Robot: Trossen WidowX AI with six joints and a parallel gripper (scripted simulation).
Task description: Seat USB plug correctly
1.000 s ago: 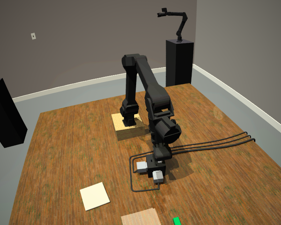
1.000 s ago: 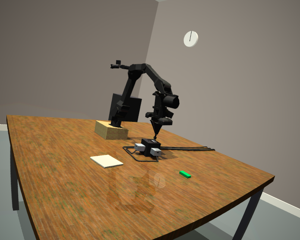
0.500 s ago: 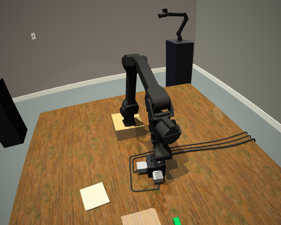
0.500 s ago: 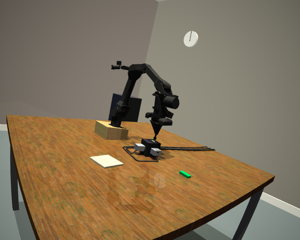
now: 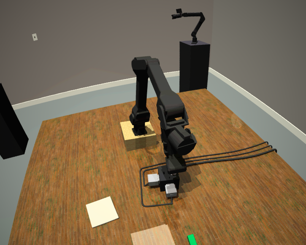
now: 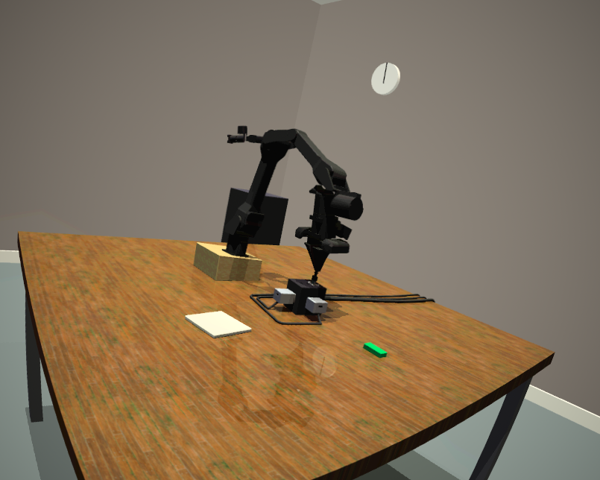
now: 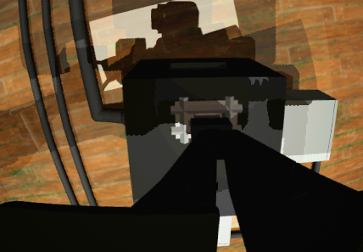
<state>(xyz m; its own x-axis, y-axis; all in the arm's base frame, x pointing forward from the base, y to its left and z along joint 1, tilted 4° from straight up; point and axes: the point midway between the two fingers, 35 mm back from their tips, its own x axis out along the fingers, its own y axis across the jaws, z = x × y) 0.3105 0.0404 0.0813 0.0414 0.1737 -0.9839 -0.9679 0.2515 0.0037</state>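
Observation:
The black power cube [image 5: 163, 186] [image 6: 299, 303] [image 7: 144, 165] stands on the table. A metal-edged socket [image 7: 205, 106] is on its top. My gripper [image 6: 314, 275] [image 7: 217, 142] points down over the cube top and is shut on the small dark USB plug [image 6: 314, 279] [image 7: 210, 124]. The plug is at the socket in the wrist view. The fingers hide most of it, so its way round and its depth in the socket cannot be told. In the top view the gripper body hides the fingertips.
White blocks [image 5: 153, 179] [image 6: 284, 295] [image 7: 309, 129] stick out of two cube sides. Black cables [image 5: 226, 159] [image 7: 79, 30] run around and away from the cube. A white square pad [image 5: 102, 211] [image 6: 217, 323] and a green block [image 5: 192, 239] [image 6: 375, 349] lie on the table.

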